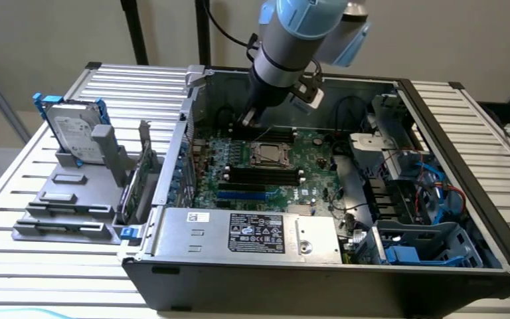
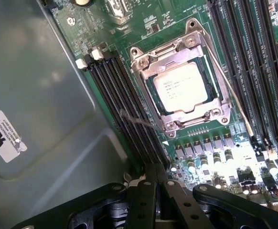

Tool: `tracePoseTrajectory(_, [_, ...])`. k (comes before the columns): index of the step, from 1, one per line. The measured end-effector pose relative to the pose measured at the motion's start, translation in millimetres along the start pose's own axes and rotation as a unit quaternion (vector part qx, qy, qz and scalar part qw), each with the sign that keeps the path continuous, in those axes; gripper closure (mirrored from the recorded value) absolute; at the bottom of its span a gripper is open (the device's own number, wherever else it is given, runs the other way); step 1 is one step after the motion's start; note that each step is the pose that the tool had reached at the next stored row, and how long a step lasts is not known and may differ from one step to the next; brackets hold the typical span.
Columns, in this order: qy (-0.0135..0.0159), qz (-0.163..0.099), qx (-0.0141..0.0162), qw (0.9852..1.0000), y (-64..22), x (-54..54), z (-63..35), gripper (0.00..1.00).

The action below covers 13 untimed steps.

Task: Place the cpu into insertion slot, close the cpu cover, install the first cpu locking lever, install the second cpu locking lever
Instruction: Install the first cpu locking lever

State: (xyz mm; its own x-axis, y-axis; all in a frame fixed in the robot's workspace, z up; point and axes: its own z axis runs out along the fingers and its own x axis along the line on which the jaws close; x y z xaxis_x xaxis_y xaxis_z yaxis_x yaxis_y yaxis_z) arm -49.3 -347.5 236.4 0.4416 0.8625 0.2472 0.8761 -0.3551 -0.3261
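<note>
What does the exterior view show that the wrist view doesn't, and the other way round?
The exterior view adds the robot arm reaching into the open computer case, the power supply at its front, and a hard drive upright in a grey holder at the exterior view's left. The wrist view adds the cpu framed by the cpu cover, the shut hand, and a white sticker on the case wall. Both share the green motherboard, insertion slot and black memory slots.

Grey arm [image 1: 277,63], pale blue caps [image 1: 313,16], black cable [image 1: 224,32], black fingers [image 2: 141,205], seemingly bolted.
</note>
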Motion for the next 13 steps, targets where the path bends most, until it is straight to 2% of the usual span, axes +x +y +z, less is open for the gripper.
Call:
tracePoseTrajectory(3, [0.0028,0.005,-0.0018,1.0000,1.6,-2.2,1.4,0.89])
tracePoseTrajectory(9, [0.0148,0.037,-0.0119,0.9991,3.1,-3.4,5.6,0.89])
tracePoseTrajectory(11, [0.0183,0.040,-0.0185,0.9989,3.5,-3.6,6.5,0.89])
tracePoseTrajectory(13, [0.0207,0.038,-0.0304,0.9986,3.6,-3.8,7.0,0.89])
